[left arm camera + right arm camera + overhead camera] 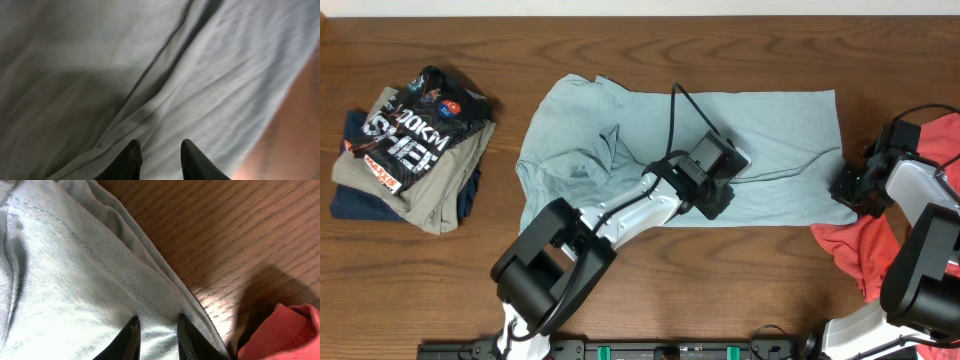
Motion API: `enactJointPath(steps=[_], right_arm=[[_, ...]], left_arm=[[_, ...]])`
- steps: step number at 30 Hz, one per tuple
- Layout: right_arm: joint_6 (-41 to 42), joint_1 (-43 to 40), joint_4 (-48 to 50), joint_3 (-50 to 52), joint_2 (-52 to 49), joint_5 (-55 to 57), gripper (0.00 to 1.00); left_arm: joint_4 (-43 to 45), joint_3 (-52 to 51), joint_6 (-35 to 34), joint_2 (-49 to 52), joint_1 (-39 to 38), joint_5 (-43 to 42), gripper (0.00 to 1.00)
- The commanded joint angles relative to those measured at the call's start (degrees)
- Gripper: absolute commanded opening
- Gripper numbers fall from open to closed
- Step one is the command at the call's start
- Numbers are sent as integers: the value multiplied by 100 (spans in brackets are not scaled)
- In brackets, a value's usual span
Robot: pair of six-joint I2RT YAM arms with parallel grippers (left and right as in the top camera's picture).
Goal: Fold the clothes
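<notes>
The pale blue-grey T-shirt (770, 120) lies spread across the middle of the table, rumpled at its left end. My left gripper (735, 165) hovers low over the shirt's middle near the front hem. In the left wrist view its fingertips (159, 145) stand a little apart over wrinkled cloth (200, 75), with no fold pinched. My right gripper (840, 185) is at the shirt's front right corner. There its fingertips (157, 320) are a little apart on the hemmed fabric (60, 280). A coral-red garment (865, 250) lies crumpled just right of that corner (285, 330).
A pile of folded clothes (410, 150), with a black printed top on it, sits at the far left. Bare wooden table (670, 290) runs along the front edge and beside the shirt's corner (240, 235). The left arm's cable crosses over the shirt.
</notes>
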State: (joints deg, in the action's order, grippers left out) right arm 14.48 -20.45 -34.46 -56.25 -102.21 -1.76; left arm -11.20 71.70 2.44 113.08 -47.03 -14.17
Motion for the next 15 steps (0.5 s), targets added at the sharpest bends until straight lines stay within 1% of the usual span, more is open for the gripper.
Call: enactJointPath(steps=[1,7,15], right_arm=[[46,-92,-79,343,-387,149,24],[46,-92,-92,343,-387,149,24],[46,-92,-92,343,-387,149,24]], left_arm=[[-55,31,101,-44,-254,-33,29],[-9,31,184,223,-535,-33,29],[404,31,179,385,-439,-35,29]])
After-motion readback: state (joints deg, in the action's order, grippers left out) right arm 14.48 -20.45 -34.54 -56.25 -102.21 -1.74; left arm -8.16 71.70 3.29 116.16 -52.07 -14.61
